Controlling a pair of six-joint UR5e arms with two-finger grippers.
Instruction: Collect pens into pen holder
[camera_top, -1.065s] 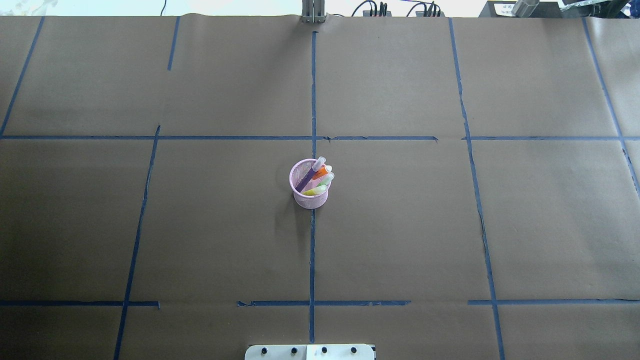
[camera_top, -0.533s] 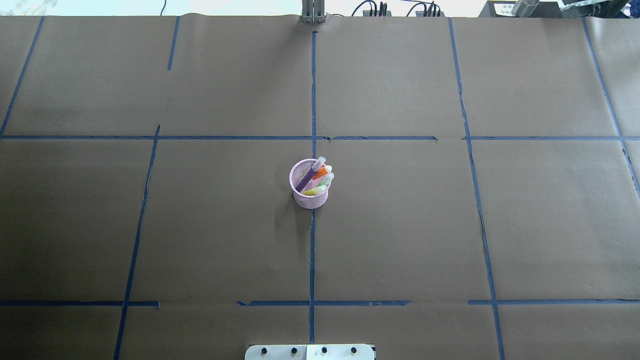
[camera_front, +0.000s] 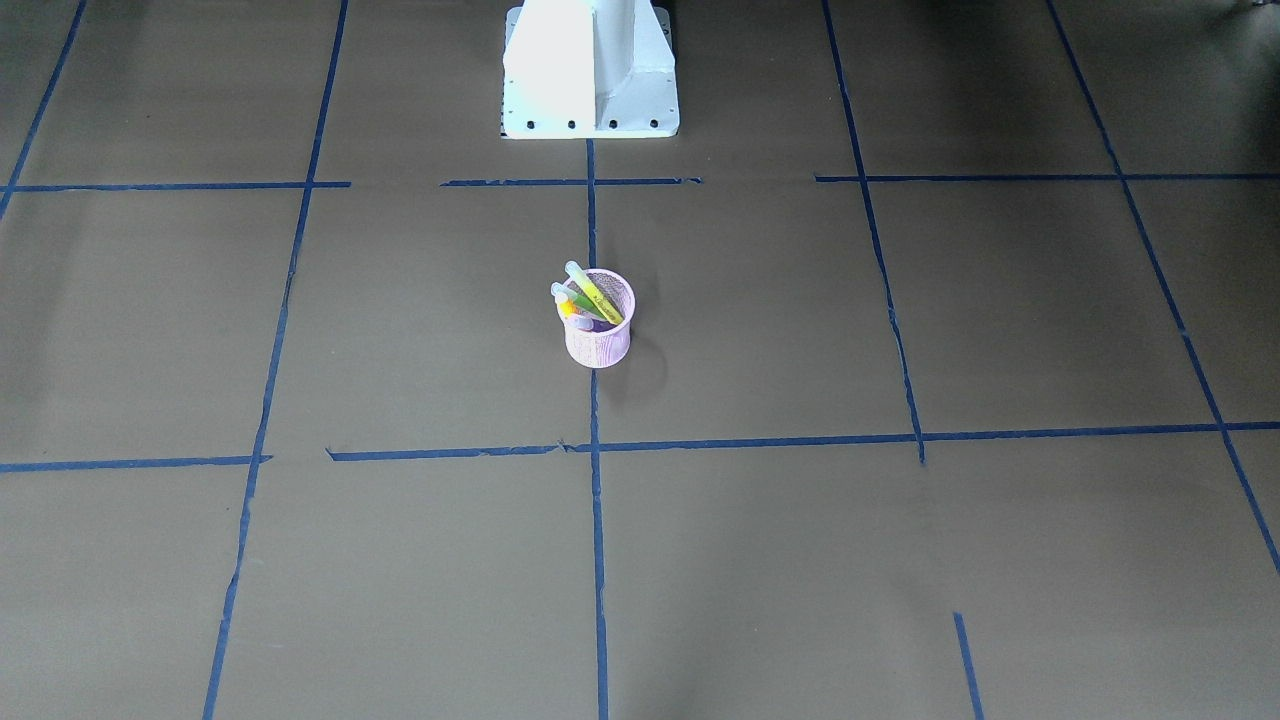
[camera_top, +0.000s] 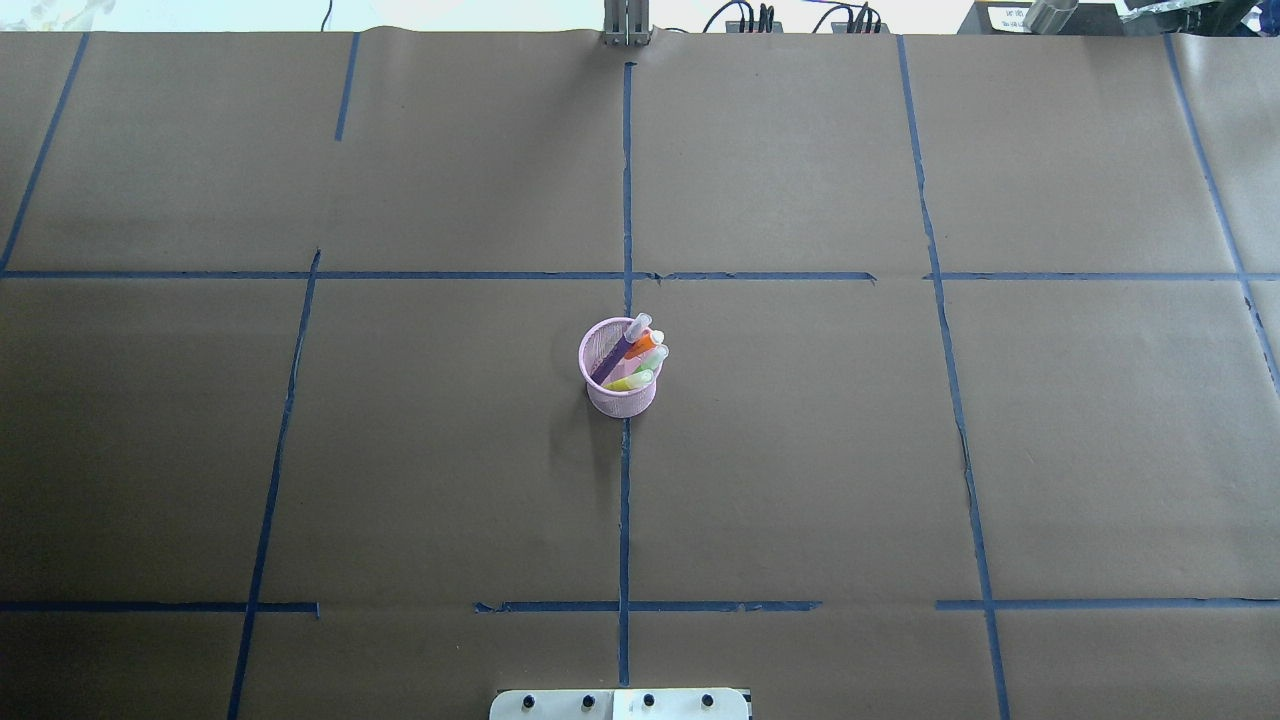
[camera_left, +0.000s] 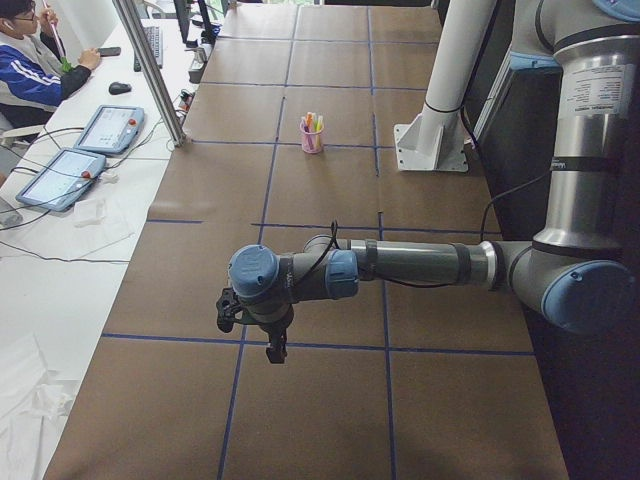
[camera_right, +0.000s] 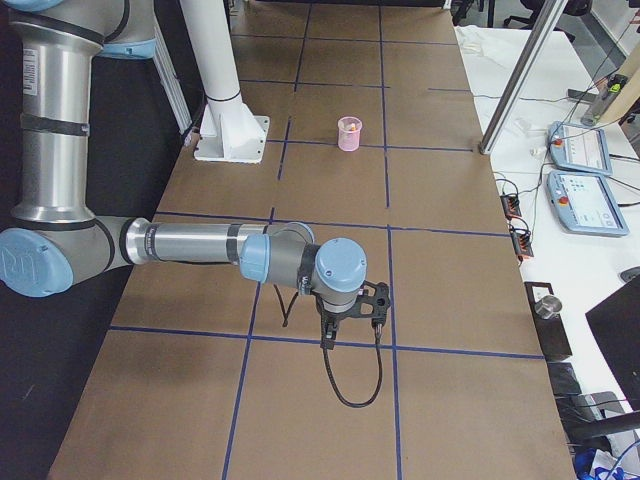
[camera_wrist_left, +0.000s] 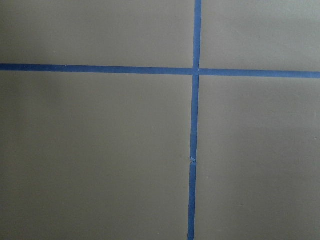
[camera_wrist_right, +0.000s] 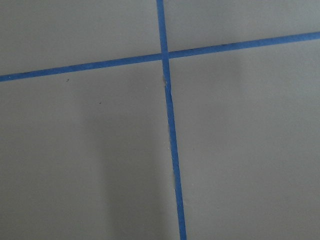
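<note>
Only the grippers have moved since earlier: the cup (camera_top: 620, 392) stands at the centre of the table (camera_top: 900, 450), holding the purple pen (camera_top: 616, 360), orange pen (camera_top: 643, 346) and green pen (camera_top: 630, 381). The left gripper (camera_left: 275, 350) and right gripper (camera_right: 327, 337) hang well apart from it. Their finger spacing is wide.

Even light is washing the paper-covered table (camera_top: 800, 450) without glare in the overhead view, the pen holder (camera_top: 620, 392) casting a soft shadow toward lower left. The top edge is blowing out white; wrist views are looking dim, soft.
</note>
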